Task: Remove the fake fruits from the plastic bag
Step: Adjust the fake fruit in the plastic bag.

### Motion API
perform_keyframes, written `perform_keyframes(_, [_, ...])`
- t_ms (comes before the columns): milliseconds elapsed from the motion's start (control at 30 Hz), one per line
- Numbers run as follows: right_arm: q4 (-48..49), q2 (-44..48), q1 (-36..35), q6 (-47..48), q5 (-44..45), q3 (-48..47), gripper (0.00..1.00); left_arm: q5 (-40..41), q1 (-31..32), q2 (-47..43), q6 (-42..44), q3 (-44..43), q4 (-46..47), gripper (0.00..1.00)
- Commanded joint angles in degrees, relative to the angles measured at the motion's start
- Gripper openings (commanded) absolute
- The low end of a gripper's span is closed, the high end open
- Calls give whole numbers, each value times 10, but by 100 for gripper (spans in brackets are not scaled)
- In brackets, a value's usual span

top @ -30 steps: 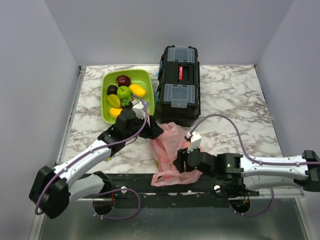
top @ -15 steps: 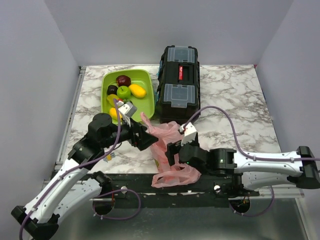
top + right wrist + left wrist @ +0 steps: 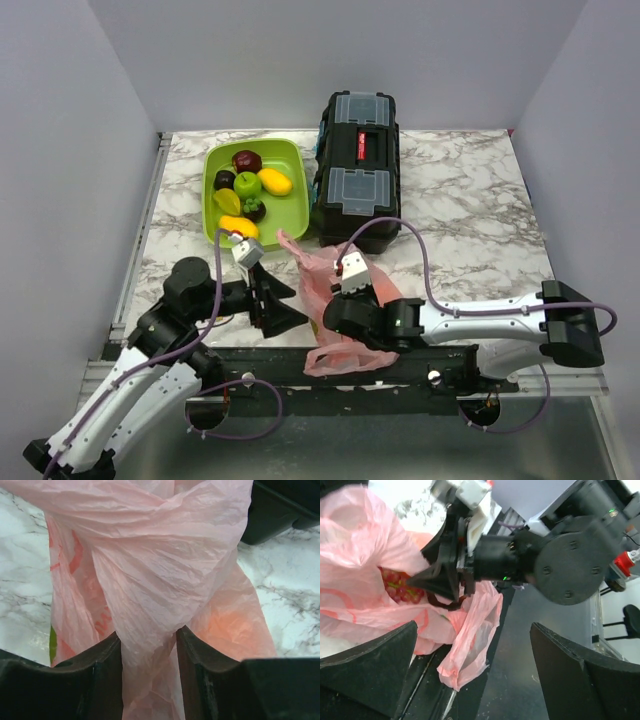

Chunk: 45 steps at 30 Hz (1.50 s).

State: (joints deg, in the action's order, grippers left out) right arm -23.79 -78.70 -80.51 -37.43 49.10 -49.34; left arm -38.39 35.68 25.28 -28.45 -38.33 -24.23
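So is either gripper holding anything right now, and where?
The right gripper pinches the plastic bag by a bunched fold; the left gripper is open, empty.

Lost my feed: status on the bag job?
Left gripper open, empty. Right gripper pinching plastic bag. Grape bunch inside. Toolbox close behind.

Marbled white table top (image 3: 470,200). On it: lime-green plastic tray (image 3: 300,190), black rectangular toolbox (image 3: 358,170) just beside, crumpled translucent pink plastic bag (image 3: 318,275) nearer.
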Motion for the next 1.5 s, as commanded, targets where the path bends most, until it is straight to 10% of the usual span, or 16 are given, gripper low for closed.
perform_keyframes(0, [-5, 6, 6, -6, 25, -14, 33, -42, 8, 31, -101, 89, 151, 92])
perform_keyframes(133, [-8, 40, 12, -2, 22, -12, 1, 59, 98, 83, -103, 120, 247, 85])
perform_keyframes(433, [25, 122, 17, 43, -21, 4, 1, 267, 178, 194, -47, 205, 492, 67])
perform_keyframes(967, [18, 145, 18, 29, -20, -5, 1, 397, 243, 391, 19, 143, 500, 43])
perform_keyframes(1467, [1, 166, 19, 12, -16, 8, 1, 492, 246, 592, 3, 30, 372, 73])
